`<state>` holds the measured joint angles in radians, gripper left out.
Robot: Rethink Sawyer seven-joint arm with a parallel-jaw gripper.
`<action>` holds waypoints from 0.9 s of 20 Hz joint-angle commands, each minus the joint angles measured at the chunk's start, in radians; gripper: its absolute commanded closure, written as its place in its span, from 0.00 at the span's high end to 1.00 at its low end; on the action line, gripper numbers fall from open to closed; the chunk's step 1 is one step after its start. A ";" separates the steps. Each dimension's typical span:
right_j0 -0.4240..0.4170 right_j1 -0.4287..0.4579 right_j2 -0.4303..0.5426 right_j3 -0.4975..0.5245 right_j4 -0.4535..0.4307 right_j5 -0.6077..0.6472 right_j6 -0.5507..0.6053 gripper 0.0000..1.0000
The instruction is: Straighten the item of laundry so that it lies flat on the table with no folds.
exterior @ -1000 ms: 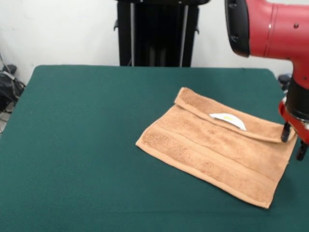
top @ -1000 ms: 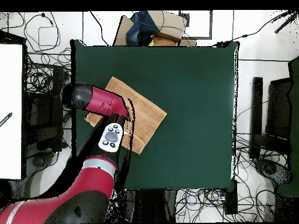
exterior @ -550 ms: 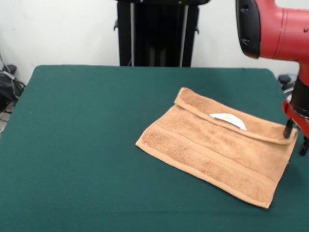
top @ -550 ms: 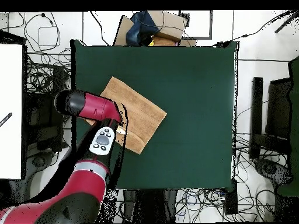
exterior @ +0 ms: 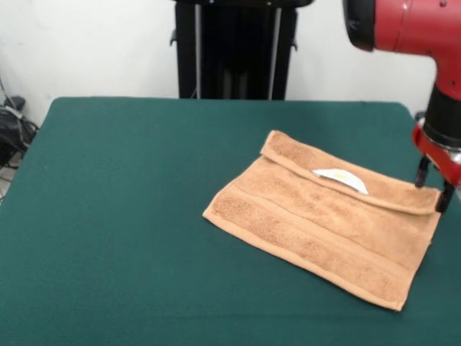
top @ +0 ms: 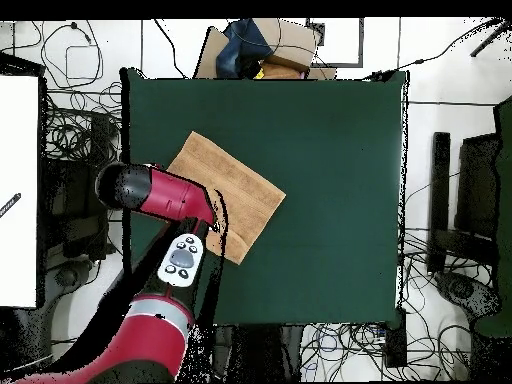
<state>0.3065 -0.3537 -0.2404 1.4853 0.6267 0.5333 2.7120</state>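
Observation:
The item of laundry (exterior: 324, 223) is a light orange-brown towel lying on the right half of the green table (exterior: 108, 216). Its far edge is folded over toward the front in a narrow flap, and a white label (exterior: 340, 178) shows at the fold. My gripper (exterior: 433, 186) hangs at the towel's far right corner, just over the end of the flap. Its two dark fingers stand apart with nothing between them. In the overhead view the towel (top: 240, 185) lies near the table's (top: 330, 200) left side, and the red arm (top: 165, 192) covers its lower left corner and the gripper.
Cables (exterior: 11, 130) lie off the table's left edge in the front view. In the overhead view a cardboard box (top: 280, 45) sits beyond the table's top edge, a white panel (top: 20, 190) stands at the left, and cables ring the table.
The gripper has risen a little and shifted from beside the towel's right edge to the far right corner of the flap. The towel has not moved.

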 commanded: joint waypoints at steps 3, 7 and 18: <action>-0.068 -0.048 0.133 0.210 -0.002 -0.156 0.080 1.00; -0.045 0.021 0.123 0.158 -0.010 -0.181 0.112 1.00; 0.016 0.124 0.079 0.041 0.019 -0.175 0.180 1.00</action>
<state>0.2872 -0.3179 -0.2304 1.5356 0.6271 0.3979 2.7120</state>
